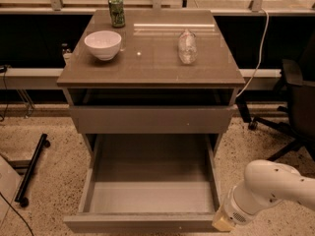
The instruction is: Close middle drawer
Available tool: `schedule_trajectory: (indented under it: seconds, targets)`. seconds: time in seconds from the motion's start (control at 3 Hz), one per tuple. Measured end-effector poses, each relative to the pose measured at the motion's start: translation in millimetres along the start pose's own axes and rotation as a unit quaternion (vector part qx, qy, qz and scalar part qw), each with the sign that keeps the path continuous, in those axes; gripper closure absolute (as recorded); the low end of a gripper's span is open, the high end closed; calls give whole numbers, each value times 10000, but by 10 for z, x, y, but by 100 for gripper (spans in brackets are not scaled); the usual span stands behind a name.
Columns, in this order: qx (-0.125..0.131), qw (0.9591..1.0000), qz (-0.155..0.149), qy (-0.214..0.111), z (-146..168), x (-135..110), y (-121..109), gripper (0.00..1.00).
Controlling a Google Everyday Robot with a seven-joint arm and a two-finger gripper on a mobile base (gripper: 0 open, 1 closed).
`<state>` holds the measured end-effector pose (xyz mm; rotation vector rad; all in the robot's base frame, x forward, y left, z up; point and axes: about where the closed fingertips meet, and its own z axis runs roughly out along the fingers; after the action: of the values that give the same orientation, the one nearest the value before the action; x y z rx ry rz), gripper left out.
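The wide grey-brown middle drawer (pixel 142 223) is floored pale grey; the cream-tipped white hand (pixel 222 223) is seen at its right front corner.

Gripper (pixel 222 223) low right, seemingly downward

Your gripper (pixel 222 223), low right at the middle drawer (pixel 147 195) front corner, looks cream plastic; arm (pixel 275 186) shell glossy white. Drawer: matt grey-brown, smooth. Tabletop (pixel 152 65): slight sheen. Bowl (pixel 103 43) glossy white, bottle (pixel 187 47) clear plastic, floor (pixel 54 181) speckled, rough-looking.

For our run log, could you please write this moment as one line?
middle drawer: pulled out, empty | gripper: at its front right corner | status: not yet closed
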<state>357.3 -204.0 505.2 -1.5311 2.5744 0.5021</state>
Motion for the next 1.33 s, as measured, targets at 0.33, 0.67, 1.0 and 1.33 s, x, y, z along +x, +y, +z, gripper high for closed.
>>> schedule_trajectory:
  seconds: [0.33, 0.67, 1.0, 1.33]
  targets:
    - [72, 9999, 131, -77, 302, 88, -143, 100]
    - [31, 9996, 251, -140, 520, 146, -249, 100]
    - [19, 9994, 320, -157, 578, 177, -296, 100]
    - [33, 9986, 470, -239, 703, 218, -479, 100]
